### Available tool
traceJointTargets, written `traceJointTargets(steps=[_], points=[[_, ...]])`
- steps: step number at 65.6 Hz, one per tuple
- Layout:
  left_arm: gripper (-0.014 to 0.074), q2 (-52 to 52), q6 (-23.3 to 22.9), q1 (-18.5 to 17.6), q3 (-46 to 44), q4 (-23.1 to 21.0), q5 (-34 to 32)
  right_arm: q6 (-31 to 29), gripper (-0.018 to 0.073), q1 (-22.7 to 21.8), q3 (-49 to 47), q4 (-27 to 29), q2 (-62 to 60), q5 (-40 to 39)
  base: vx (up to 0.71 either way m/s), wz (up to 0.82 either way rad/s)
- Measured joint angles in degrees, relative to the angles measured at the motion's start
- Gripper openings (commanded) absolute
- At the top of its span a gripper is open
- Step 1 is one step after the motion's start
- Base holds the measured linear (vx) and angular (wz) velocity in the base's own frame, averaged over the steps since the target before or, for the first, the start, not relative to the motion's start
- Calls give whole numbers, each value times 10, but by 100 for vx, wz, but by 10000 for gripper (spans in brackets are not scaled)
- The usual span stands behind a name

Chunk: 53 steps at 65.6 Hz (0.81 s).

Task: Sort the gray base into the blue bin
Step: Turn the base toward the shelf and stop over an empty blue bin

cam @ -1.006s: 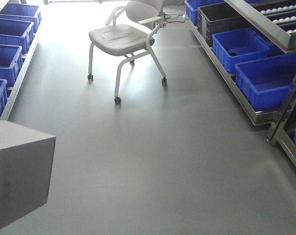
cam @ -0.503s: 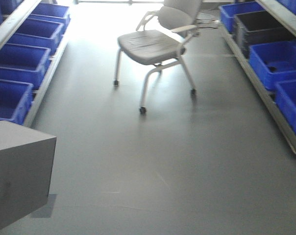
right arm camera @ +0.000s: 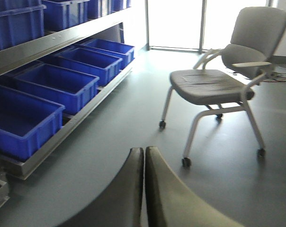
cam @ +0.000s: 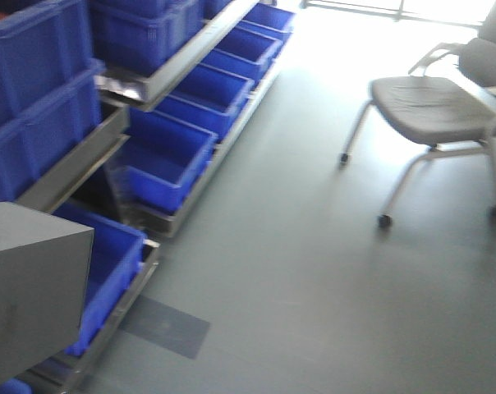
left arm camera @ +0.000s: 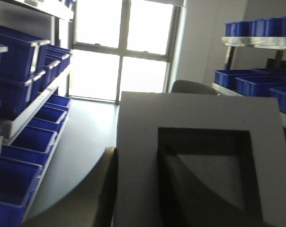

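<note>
The gray base point(cam: 30, 287) fills the lower left corner of the front view, held up off the floor. In the left wrist view the gray base point(left arm camera: 143, 142) shows its square recess, and my left gripper point(left arm camera: 196, 153) is shut on it. One dark finger point(left arm camera: 106, 187) presses its left side; the other finger is inside the recess. Several blue bins line the left shelving, and the nearest blue bin point(cam: 121, 246) sits just right of the block on the bottom rack. My right gripper point(right arm camera: 144, 149) is shut and empty above the floor.
A grey wheeled chair point(cam: 437, 103) stands on the floor at the right, also the chair point(right arm camera: 214, 85) ahead of the right gripper. Metal racks point(cam: 75, 168) carry more blue bins point(right arm camera: 62, 87). A dark patch point(cam: 166, 327) marks the floor by the rack.
The view has swung left: the chair slid to the right of the frame and the left shelving with its bins came close. The gray base stays in the same held spot.
</note>
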Motion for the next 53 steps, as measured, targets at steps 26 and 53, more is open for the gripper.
traceJointTargets(steps=[26, 53], points=[[4, 0, 0, 0, 0, 0, 0, 0, -5, 0, 0, 0, 0, 0, 18, 69], [4, 0, 0, 0, 0, 0, 0, 0, -5, 0, 0, 0, 0, 0, 15, 62]])
